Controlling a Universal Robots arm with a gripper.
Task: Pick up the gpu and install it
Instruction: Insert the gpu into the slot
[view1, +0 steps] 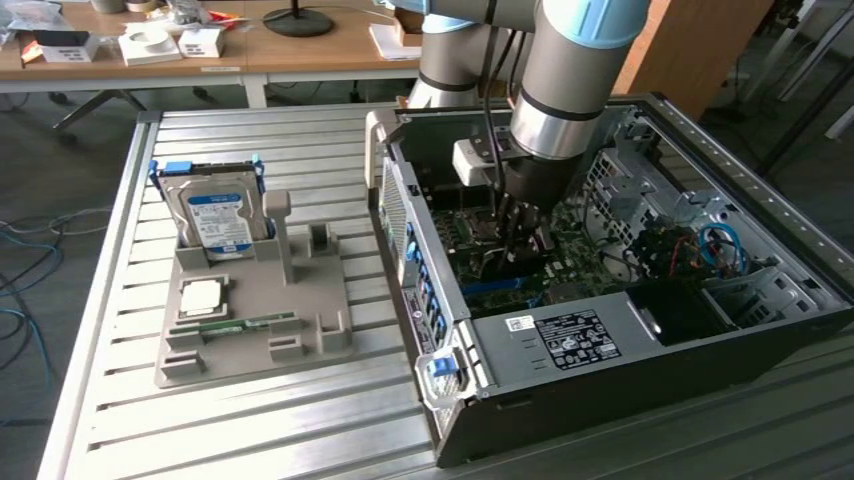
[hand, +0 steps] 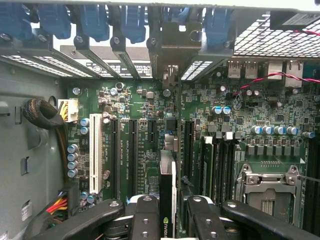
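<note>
One tool (hand: 171, 220) gripping gpu (hand: 167, 182) (edge-on, wrist view), over motherboard (hand: 140, 100), sunk inside case (view1: 667, 390), exterior view

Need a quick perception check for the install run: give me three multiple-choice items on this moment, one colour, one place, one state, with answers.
1. The label on the silver hard drive standing in the grey plastic tray is: A) blue B) red C) yellow
2. The pincer is: A) over the tray B) over the hard drive C) inside the open black computer case
3. The thin flat black gpu card is: A) lying in the tray B) gripped between the pincer's fingers C) leaning on the hard drive

Answers: 1 A, its label is blue and white. 2 C, the arm reaches down into the case above the green motherboard. 3 B, the wrist view shows it edge-on between the fingers.
</note>
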